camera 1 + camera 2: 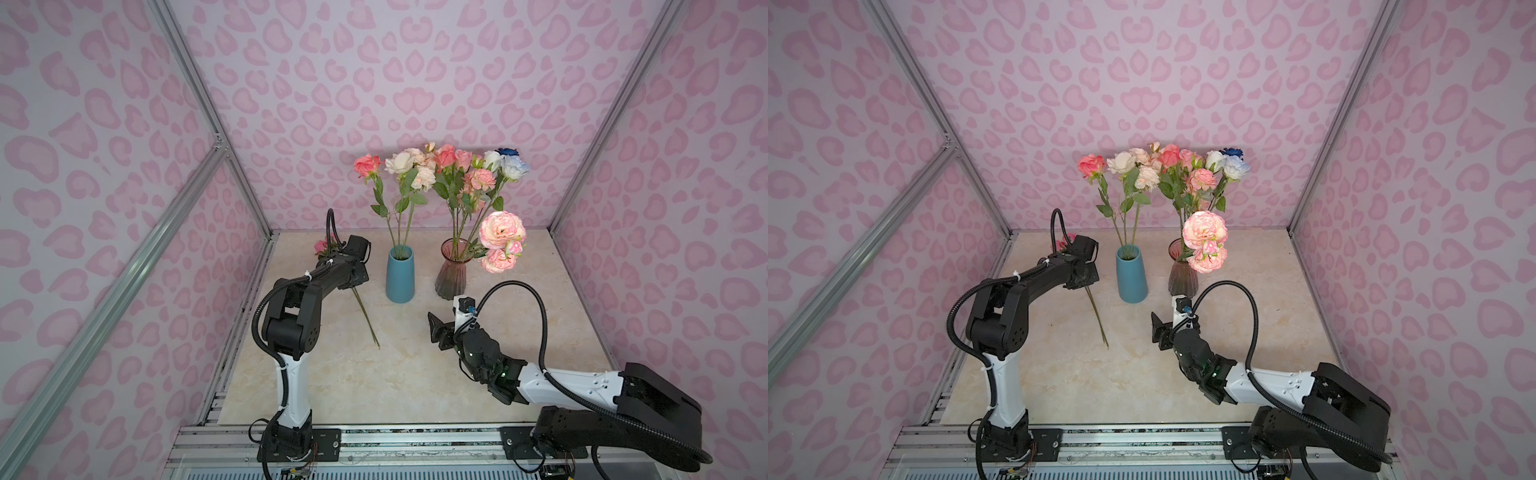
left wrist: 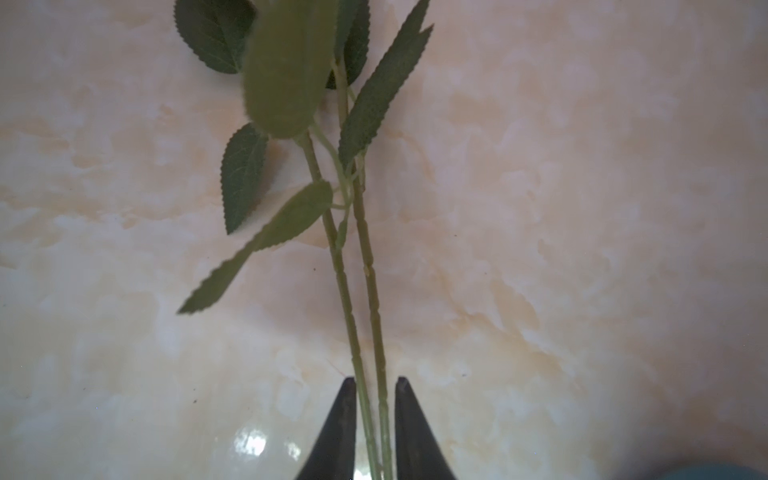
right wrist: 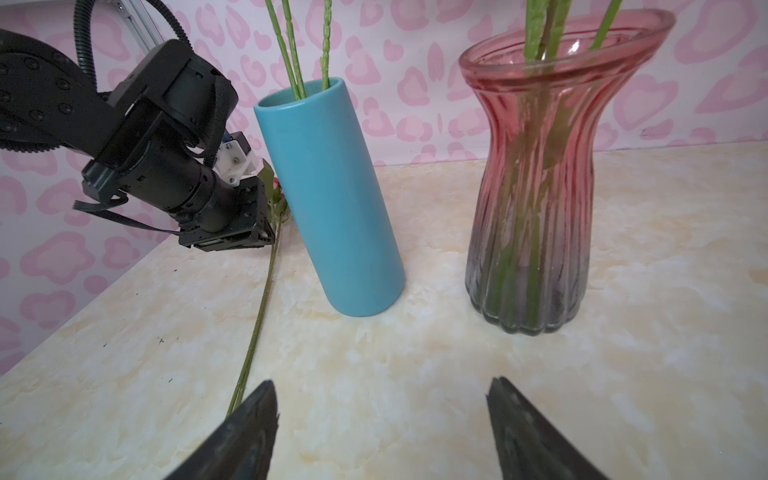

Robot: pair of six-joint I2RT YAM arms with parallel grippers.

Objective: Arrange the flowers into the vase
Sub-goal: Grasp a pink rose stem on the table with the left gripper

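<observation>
Fingers of left gripper (image 2: 375, 384) sat narrowly apart around two loose stems (image 2: 345, 286) lying left of blue vase (image 1: 400, 276); firm pinch unclear. Right gripper (image 3: 381, 395) gaped wide, empty. Other flowers (image 1: 440, 166) stood in it and pink vase (image 1: 451, 276).

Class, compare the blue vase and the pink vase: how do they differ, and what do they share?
The blue vase is opaque and smooth; the pink vase is translucent and ribbed. The blue vase has straight sides; the pink vase has a pinched waist and flared rim. Both hold flower stems.
</observation>
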